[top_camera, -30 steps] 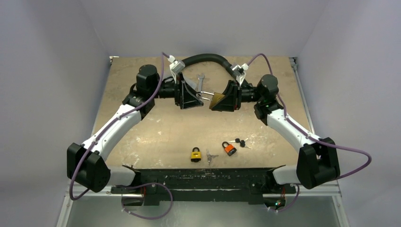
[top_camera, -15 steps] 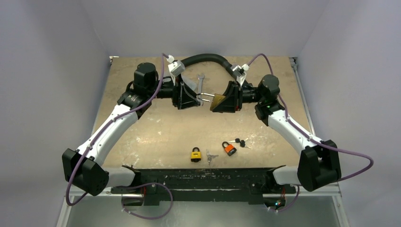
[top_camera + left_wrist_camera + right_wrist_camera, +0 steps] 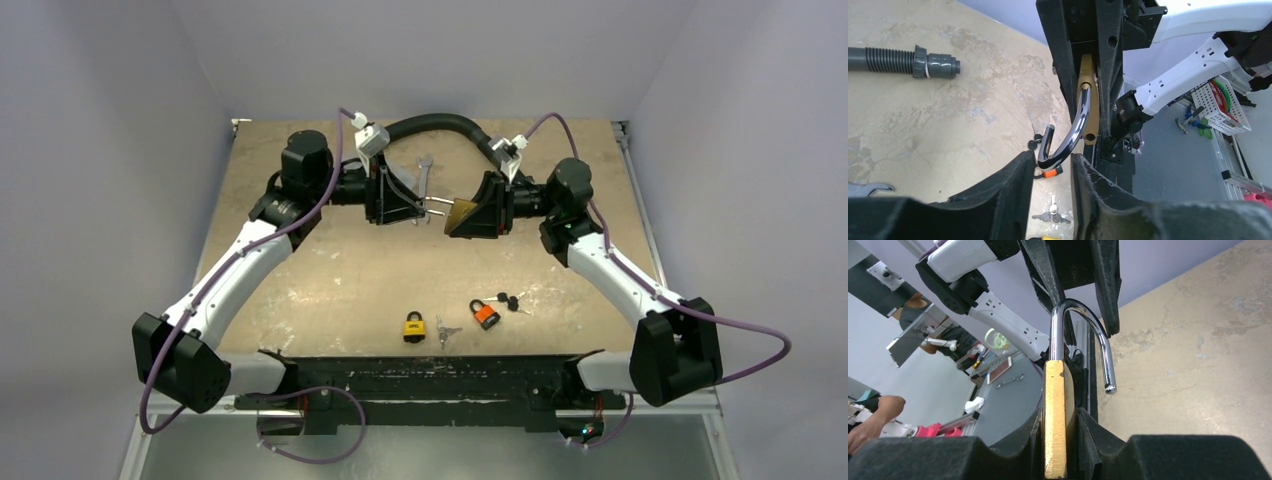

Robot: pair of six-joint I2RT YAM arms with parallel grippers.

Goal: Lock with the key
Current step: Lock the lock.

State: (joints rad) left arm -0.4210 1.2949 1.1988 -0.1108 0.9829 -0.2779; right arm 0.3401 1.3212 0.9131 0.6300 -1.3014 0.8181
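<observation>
My right gripper (image 3: 455, 214) is shut on the body of a brass padlock (image 3: 1055, 415) and holds it above the table's far middle. The padlock's chrome shackle (image 3: 1083, 325) is open, its free end out of the body. My left gripper (image 3: 420, 206) faces it, with the fingers (image 3: 1013, 185) closing onto the shackle's bend (image 3: 1068, 145). A silver key bunch (image 3: 443, 330) lies on the table near the front edge, and shows in the left wrist view (image 3: 1051, 216). Black-headed keys (image 3: 511, 299) lie by the orange padlock.
A yellow padlock (image 3: 413, 325) and an orange padlock (image 3: 485, 315) lie near the front edge. A wrench (image 3: 424, 170) and a dark grey corrugated hose (image 3: 430, 124) lie at the back. Grey walls enclose the table (image 3: 330, 270).
My left gripper has closed partway on the shackle's bend. The right gripper and padlock body have stayed put.
</observation>
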